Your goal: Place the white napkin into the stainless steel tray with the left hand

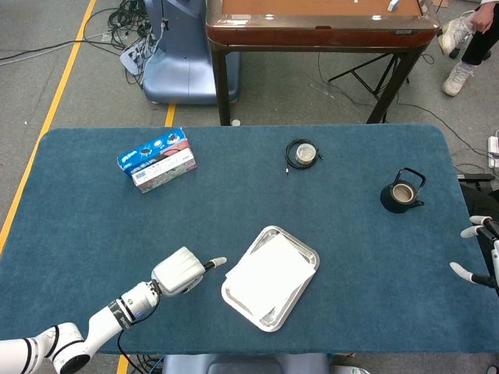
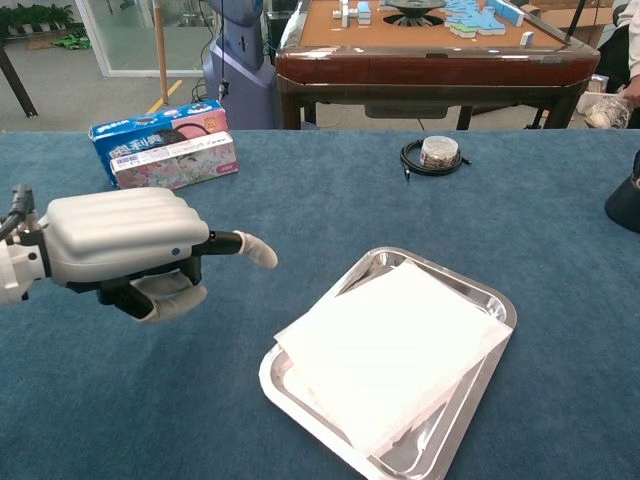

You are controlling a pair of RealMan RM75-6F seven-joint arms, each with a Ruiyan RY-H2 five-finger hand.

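Your left hand (image 1: 181,273) sits just left of the tray (image 1: 300,294), clear of it, one finger pointing toward the tray and the rest curled under; it holds nothing. The napkin (image 1: 267,274) lies in the tray, its left corner overhanging the tray's rim. Your right hand (image 1: 482,253) shows only partly at the frame's edge, far right of the tray, with its fingers apart. The tissue pack (image 1: 157,159) lies up and to the left of the tray, well apart. The coiled cable (image 1: 302,153) is straight up from the tray, toward the far edge of the blue table (image 1: 93,226). The black kettle (image 1: 403,192) stands up and to the right of the tray.
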